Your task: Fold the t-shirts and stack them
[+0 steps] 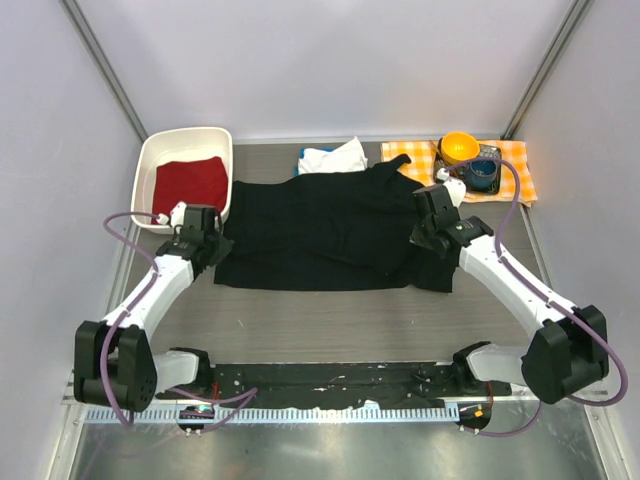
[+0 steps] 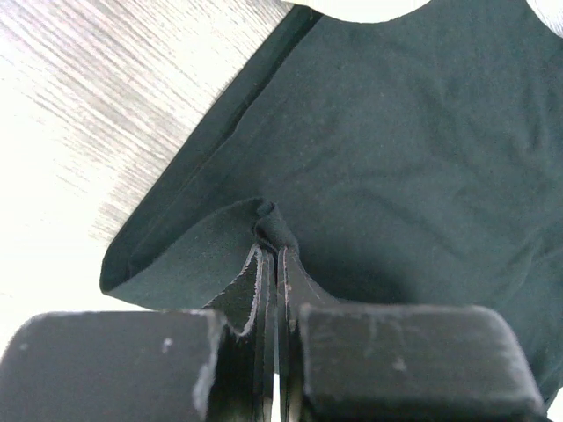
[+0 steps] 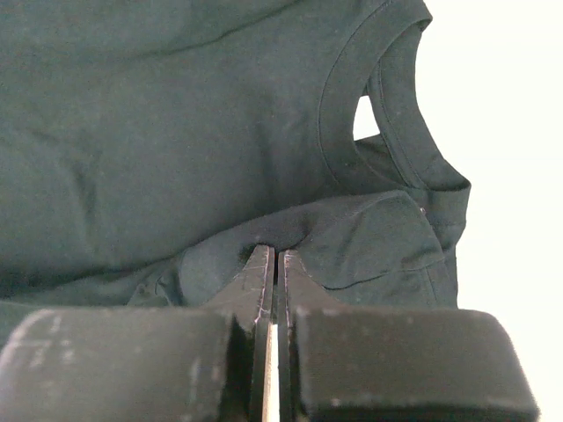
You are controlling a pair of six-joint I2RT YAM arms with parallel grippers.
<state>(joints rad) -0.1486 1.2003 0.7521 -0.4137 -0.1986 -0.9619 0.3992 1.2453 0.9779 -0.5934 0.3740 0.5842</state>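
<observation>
The black t-shirt (image 1: 320, 230) lies spread flat across the middle of the table, its neck opening (image 3: 387, 114) toward the right. My left gripper (image 1: 207, 248) is at its left edge, shut on a pinched-up fold of the black cloth (image 2: 268, 230). My right gripper (image 1: 431, 238) is at the right end near the collar, shut on a raised fold of the same shirt (image 3: 271, 251). A crumpled white t-shirt (image 1: 335, 158) lies behind the black one, with a strip of a blue t-shirt (image 1: 304, 152) showing under its left side.
A white bin (image 1: 150, 165) holding a red cloth (image 1: 190, 183) stands at the back left, close to the left arm. An orange-and-white checked cloth (image 1: 515, 165) at the back right carries an orange bowl (image 1: 459, 148) and a dark blue cup (image 1: 482, 176).
</observation>
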